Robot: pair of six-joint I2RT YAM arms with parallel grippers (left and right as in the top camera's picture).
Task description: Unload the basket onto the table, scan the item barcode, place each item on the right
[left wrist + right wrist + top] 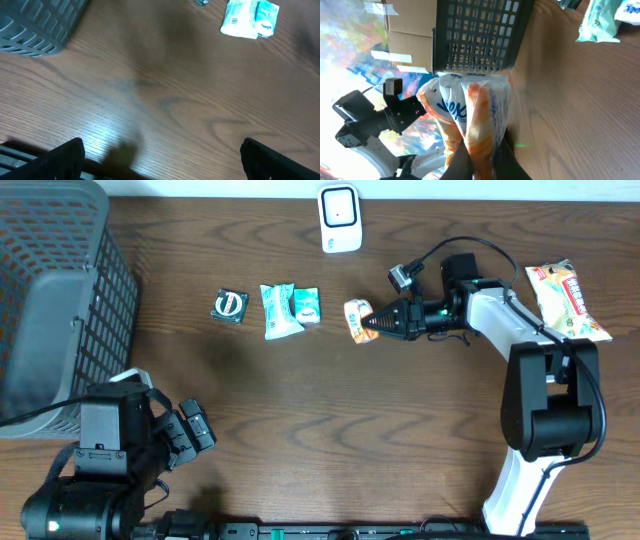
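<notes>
Orange-white packet (pixel 470 115) pinched in right gripper (pixel 369 323), arm outstretched, left gripper (pixel 160 156) open wide

Five snack packets (pixel 281 310), one scanner (pixel 340 218), one mesh basket (pixel 60 300), two robot arms (pixel 550 395)

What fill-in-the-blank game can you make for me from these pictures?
1. The right arm's fingers are ____ on the orange and white packet.
2. The left arm's fingers stand ____ and hold nothing.
3. The grey basket sits on the side of the ____ arm.
4. The small packet nearest the basket is coloured ____.
Missing words: shut, open, left, black.
</notes>
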